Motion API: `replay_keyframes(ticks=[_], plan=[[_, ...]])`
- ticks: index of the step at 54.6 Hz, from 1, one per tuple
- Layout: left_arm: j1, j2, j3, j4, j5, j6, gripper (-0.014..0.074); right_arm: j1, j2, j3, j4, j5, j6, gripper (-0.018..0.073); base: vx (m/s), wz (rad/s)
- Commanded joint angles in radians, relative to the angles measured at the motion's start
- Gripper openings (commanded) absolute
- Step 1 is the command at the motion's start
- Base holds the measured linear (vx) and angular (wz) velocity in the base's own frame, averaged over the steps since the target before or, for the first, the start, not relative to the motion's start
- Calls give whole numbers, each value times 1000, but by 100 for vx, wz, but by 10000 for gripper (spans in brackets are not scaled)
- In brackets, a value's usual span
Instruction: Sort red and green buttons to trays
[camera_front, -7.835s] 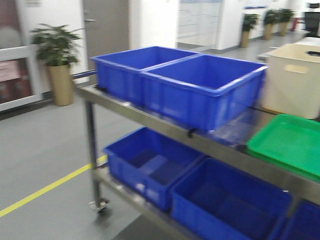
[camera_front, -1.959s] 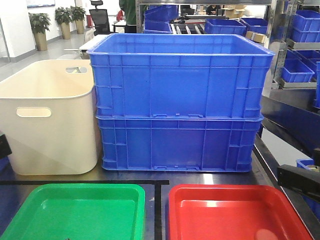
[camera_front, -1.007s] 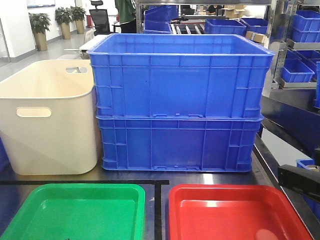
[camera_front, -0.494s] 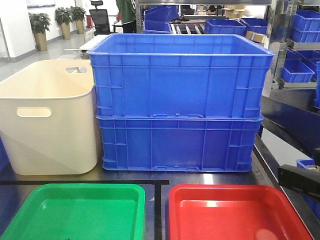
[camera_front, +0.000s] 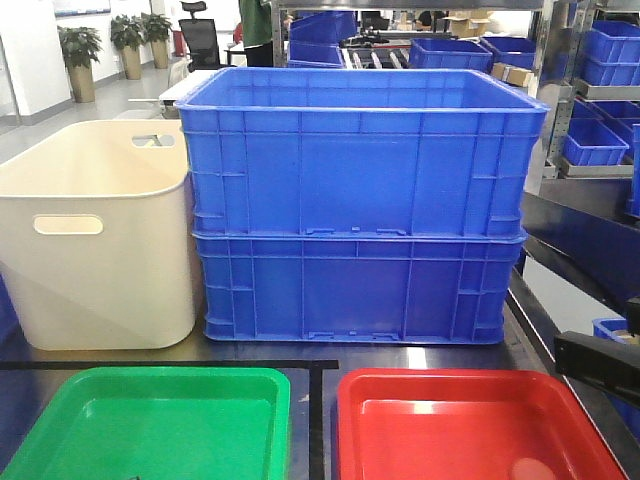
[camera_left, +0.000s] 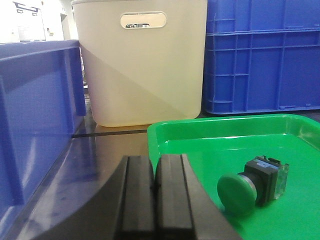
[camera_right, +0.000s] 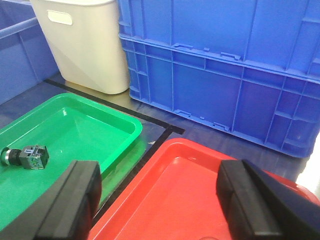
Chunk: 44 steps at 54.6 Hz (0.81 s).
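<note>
While left tool (camera_left: 154, 200) sits closed, empty, right tool (camera_right: 160, 197) spread wide above red tray (camera_right: 170, 200)

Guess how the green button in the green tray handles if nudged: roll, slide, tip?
The green button lies on its side, so its round cap probably rolls it in an arc. The boxy rear block likely stops a full roll. The green tray looks glossy, so it may slide.

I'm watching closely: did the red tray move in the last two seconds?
No. The red tray sits in the same spot below the blue crates.
</note>
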<state>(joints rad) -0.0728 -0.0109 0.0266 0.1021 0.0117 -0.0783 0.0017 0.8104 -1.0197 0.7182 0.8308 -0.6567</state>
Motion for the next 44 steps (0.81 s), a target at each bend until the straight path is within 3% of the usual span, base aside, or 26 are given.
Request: replay_keyframes(ticks=[1, 35, 44], plan=[[-1, 6, -23, -5, -74, -9, -6, -3, -7, -31, 33, -57, -2, 542, 0, 0], [-1, 6, -23, -5, -74, -9, -6, -3, -7, -31, 32, -63, -2, 542, 0, 0], [-1, 6, -23, -5, -74, -9, -6, -5, -7, -31, -15, -55, -3, 529, 0, 0]])
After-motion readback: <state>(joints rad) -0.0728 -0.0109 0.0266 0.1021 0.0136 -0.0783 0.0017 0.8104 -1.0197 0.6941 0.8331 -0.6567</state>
